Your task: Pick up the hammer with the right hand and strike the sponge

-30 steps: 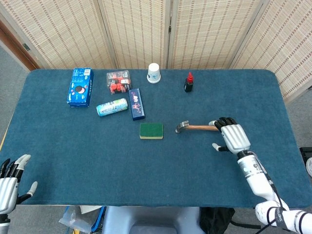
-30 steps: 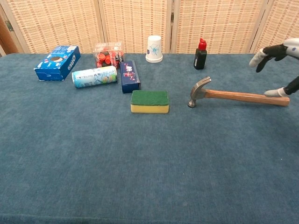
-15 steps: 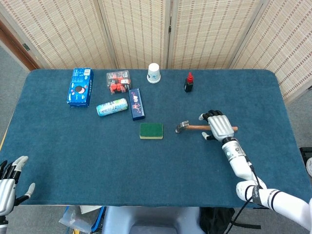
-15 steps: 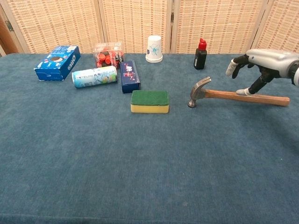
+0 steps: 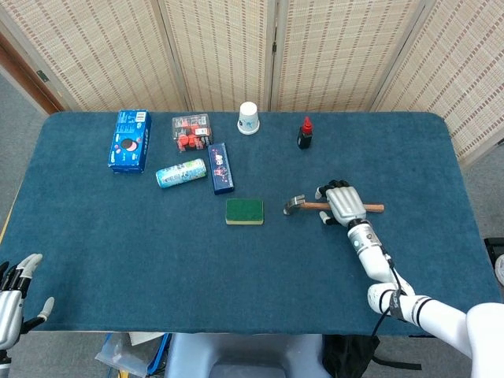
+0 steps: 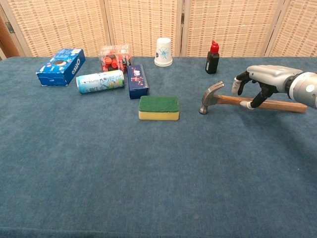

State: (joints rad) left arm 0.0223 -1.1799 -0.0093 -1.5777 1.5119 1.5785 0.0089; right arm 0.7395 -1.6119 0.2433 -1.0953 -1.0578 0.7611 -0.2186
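We see the right robot hand (image 6: 257,82) arched over the wooden handle of the steel-headed claw hammer (image 6: 233,100), palm down, fingers spread and curling toward the handle; a fingertip (image 6: 244,104) touches the wood, but nothing is gripped. The hammer lies flat on the blue cloth-covered desk (image 6: 148,173), head pointing left, its handle end sticking out to the right of the robot hand. Just left of the hammer head sits the green-topped yellow sponge (image 6: 158,107), close by but apart from it. Behind the hammer stands a small black bottle with a red cap (image 6: 212,57). Further left along the back we find a white paper cup (image 6: 163,51), a clear box of red items (image 6: 114,57), a dark blue narrow box (image 6: 137,80), a light blue can on its side (image 6: 100,81) and a blue cookie box (image 6: 60,66). At the near left edge, the left robot hand (image 5: 11,303) hangs off the desk, fingers apart, holding nothing.
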